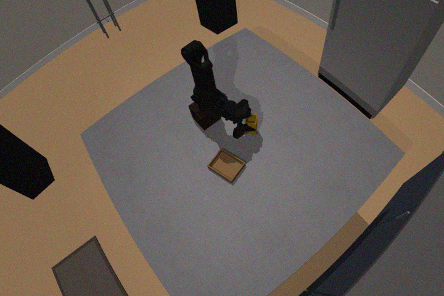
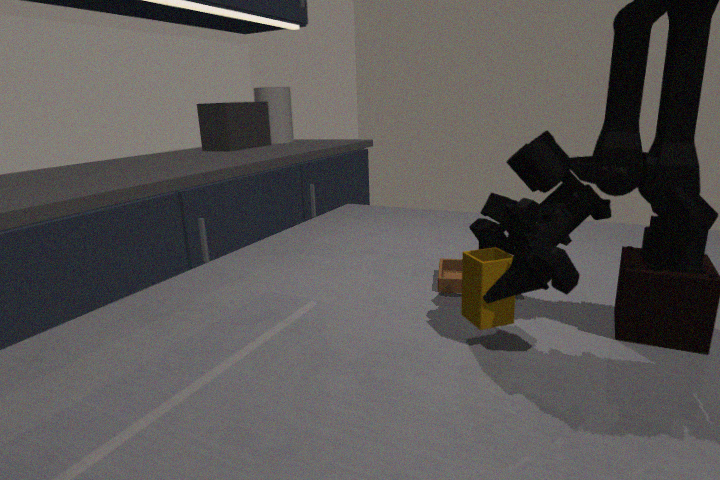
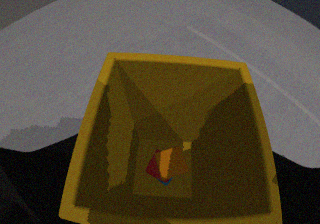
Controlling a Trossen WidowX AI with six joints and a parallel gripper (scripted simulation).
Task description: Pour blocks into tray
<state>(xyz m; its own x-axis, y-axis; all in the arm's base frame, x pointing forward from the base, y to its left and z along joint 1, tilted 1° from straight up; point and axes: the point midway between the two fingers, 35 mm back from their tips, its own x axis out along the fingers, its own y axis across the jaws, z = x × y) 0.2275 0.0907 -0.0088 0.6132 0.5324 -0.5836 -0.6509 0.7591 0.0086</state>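
My gripper [image 1: 246, 130] [image 2: 488, 271] is closed on the yellow square cup [image 1: 251, 119] [image 2: 474, 288] [image 3: 172, 59], which I hold upright, a little above the table [image 1: 194, 223] [image 2: 315, 396] [image 3: 45, 74]. Inside, at the bottom, lie an orange block [image 3: 172, 163], a red block [image 3: 153, 167] and something blue. The shallow wooden tray [image 1: 232, 180] [image 2: 449, 284] lies near, to the side of the cup, toward the lower left in the top view; I should carry the cup there before I tip.

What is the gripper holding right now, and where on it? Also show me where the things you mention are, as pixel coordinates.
The gripper [image 1: 247, 125] [image 2: 488, 283] holds the yellow cup [image 1: 251, 119] [image 2: 474, 288] [image 3: 175, 91] by its outer side walls, around mid-height, below the open rim.
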